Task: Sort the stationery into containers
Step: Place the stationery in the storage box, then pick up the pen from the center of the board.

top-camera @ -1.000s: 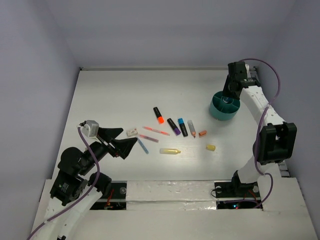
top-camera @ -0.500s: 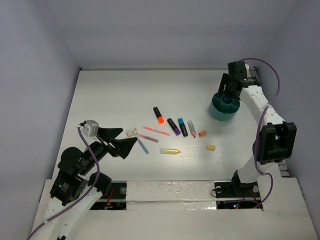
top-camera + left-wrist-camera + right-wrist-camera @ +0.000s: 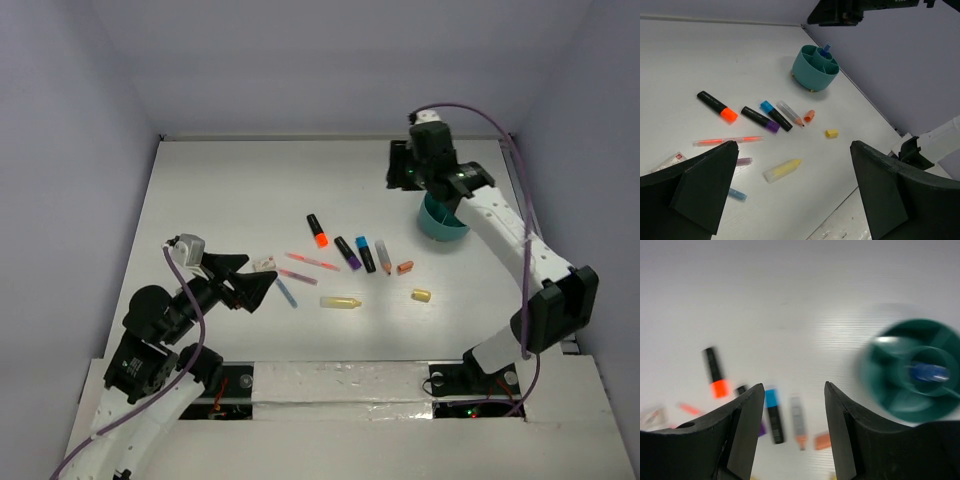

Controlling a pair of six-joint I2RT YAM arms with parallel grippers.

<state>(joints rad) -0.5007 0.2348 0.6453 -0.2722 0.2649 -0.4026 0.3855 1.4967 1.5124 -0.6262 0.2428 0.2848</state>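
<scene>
White surface with lilac walls on three sides, plain and evenly lit.

Nearest, the left end effector hangs high over the near-left part of the surface. Its jaws are spread wide with nothing between them, and it has barely moved in the last second.

Just beyond it lies the loose stationery, none of it shifted: a white tag, a blue stick, two pink pens and a yellow marker. Farther along are an orange highlighter, a purple marker, a blue marker, a grey pencil, an orange cap and a yellow bit. They sit in a loose row mid-surface, close together but mostly apart.

Farther right stands the cup, with a blue pen upright in one inner compartment.

The change is at the far side. A second ago the right end effector sat directly over the cup. It has since swung left and now hangs above bare surface just beside the cup, jaws parted and empty. The wrist view is smeared, so it looks to be mid-swing.

That reads as one drop finished and a reach toward the row starting. About a dozen pieces are left, so the sorting looks barely begun. The blue marker and grey pencil lie almost touching, which could make a clean pinch on either awkward.
</scene>
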